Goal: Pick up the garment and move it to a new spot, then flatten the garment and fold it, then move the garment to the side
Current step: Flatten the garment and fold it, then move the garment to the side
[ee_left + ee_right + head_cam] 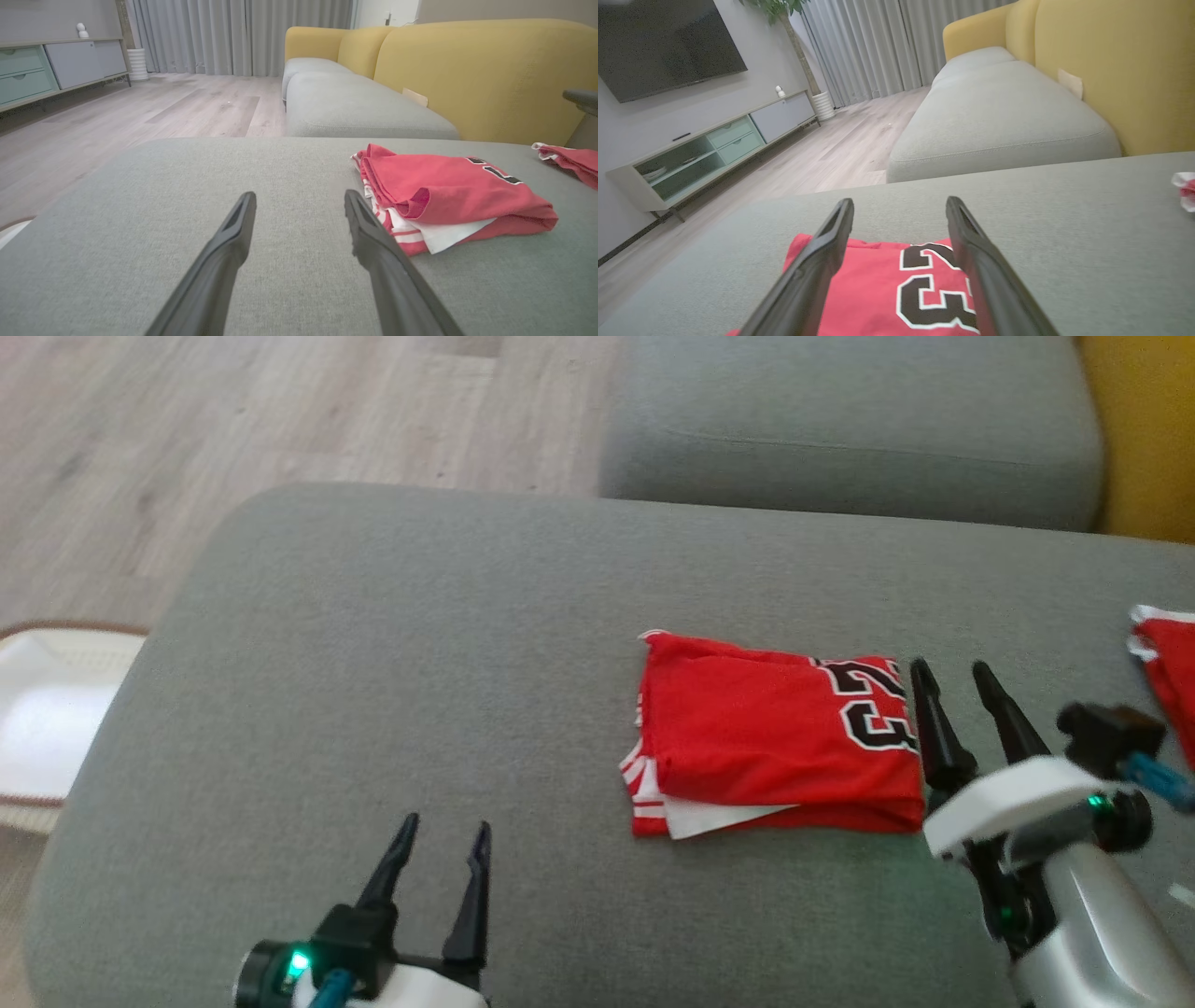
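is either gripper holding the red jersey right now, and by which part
Nothing is held. The left gripper and right gripper are both open, and the folded red jersey lies loose on the grey cushion.

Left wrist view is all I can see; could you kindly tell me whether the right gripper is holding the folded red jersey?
Observer: No. In the head view the right gripper stands open at the numbered end of the red jersey, and its fingers grip no cloth.
Operator: Thank you. Could you read the number for me? It is too slanted from here.
Observer: Yes. The right wrist view looks down on it between the open fingers, and it is a black 23 edged in white.
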Controlling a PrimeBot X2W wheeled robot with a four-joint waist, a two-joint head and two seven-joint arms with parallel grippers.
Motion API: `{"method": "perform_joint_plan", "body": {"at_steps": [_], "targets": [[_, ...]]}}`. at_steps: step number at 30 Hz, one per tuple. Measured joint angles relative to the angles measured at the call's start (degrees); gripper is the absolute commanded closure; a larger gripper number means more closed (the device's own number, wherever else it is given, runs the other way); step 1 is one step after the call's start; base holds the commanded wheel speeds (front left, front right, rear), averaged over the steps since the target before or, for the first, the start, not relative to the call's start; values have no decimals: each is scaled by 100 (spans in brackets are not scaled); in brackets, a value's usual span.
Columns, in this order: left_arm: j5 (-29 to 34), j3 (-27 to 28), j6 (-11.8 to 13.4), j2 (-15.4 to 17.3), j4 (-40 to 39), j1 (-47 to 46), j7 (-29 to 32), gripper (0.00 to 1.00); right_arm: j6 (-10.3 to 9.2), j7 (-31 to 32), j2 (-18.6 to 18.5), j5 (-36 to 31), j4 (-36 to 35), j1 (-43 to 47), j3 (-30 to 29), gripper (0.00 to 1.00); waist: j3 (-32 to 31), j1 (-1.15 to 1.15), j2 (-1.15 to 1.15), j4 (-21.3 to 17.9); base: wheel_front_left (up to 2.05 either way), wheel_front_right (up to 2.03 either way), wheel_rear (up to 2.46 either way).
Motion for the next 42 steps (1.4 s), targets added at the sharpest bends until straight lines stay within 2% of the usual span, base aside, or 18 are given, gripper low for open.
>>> {"method": "perform_joint_plan", "body": {"at_steps": [7,10,13,17,22,31,42], "targets": [[-31,297,29,-2,-83,71,0,0,0,-745,-246,-45,-226,553,325,0,-128,0,0,-363,0,0,0],[-31,364,29,-3,-113,200,0,0,0,-934,-332,-146,-277,825,528,0,-212,0,0,-451,0,0,0],[-25,448,29,-2,-134,317,0,0,0,-1018,-334,-365,-380,1091,494,0,-300,0,0,-519,0,0,0],[-14,492,23,-2,-153,396,0,0,0,-1020,-140,-639,-902,1422,169,0,-396,0,0,-584,0,0,0],[29,595,-27,-3,-194,560,0,0,0,-1021,141,-947,-1122,1941,16,0,-529,0,0,-626,0,0,0],[91,664,-101,-3,-201,695,0,0,0,-1021,323,-1205,-1143,2170,-30,0,-616,0,0,-694,0,0,0],[180,658,-193,-3,-78,681,0,0,0,-1020,404,-1102,-1080,2185,-100,0,-667,0,0,-684,0,0,0]]}}
